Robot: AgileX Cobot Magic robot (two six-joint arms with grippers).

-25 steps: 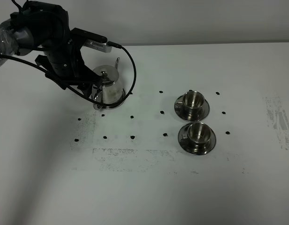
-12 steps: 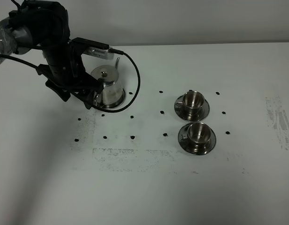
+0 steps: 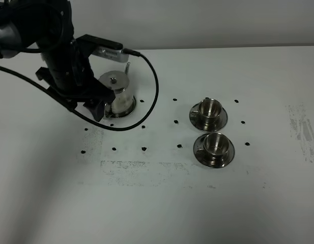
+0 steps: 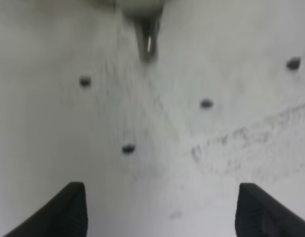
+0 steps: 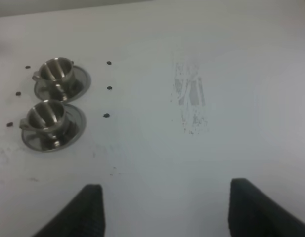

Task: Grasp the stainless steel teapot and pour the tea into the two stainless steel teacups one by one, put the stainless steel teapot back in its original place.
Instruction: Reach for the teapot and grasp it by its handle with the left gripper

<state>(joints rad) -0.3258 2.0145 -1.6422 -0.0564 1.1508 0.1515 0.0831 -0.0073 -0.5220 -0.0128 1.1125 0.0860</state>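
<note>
A shiny steel teapot with a domed, knobbed lid [image 3: 117,94] stood upright on the white table [image 3: 146,203], the black left gripper [image 3: 102,104] just beside its left flank, while a small steel cup on a round saucer [image 3: 210,108] and a second matching cup [image 3: 216,144] sat well apart to its right.

No text, label or number could be read anywhere. The table [image 3: 258,193] showed only black dots [image 3: 176,122] and grey scuffs [image 3: 303,129] (none forming letters or signs).
</note>
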